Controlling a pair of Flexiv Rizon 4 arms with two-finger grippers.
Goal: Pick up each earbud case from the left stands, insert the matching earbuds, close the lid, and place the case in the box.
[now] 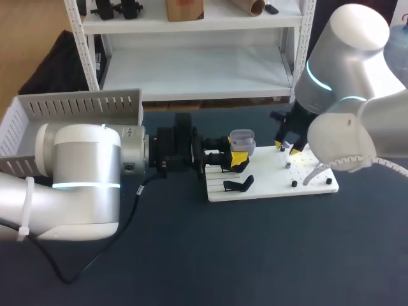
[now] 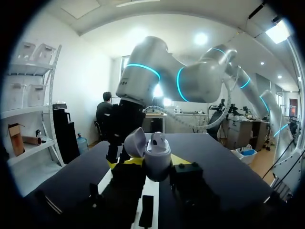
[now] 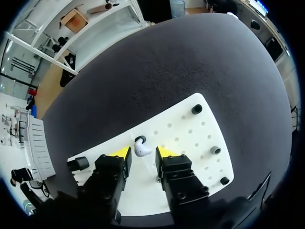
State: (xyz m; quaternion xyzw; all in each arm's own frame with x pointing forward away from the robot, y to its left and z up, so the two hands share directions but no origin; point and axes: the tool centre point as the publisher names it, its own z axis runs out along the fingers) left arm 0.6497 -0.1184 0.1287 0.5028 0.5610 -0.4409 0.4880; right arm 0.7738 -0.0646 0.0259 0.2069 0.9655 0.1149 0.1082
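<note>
While my left hand point(image 2: 153, 163) grips the pale grey, rounded plastic earbud case point(image 2: 157, 168) from both sides just above the white pegboard point(image 1: 274, 183), the case's lid point(image 2: 135, 142) stands open with a white earbud point(image 2: 157, 140) seated inside. My right hand point(image 3: 143, 152) is open, its fingers either side of a second small white earbud point(image 3: 142, 149) on the board without touching it. Wide dark tabletop point(image 1: 255, 255) borders the board's near edge. At the rear left stands the grey slotted plastic box point(image 1: 76, 105); I cannot see into it.

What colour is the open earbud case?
Pale grey, nearly white; the case shows best in the left wrist view.
</note>
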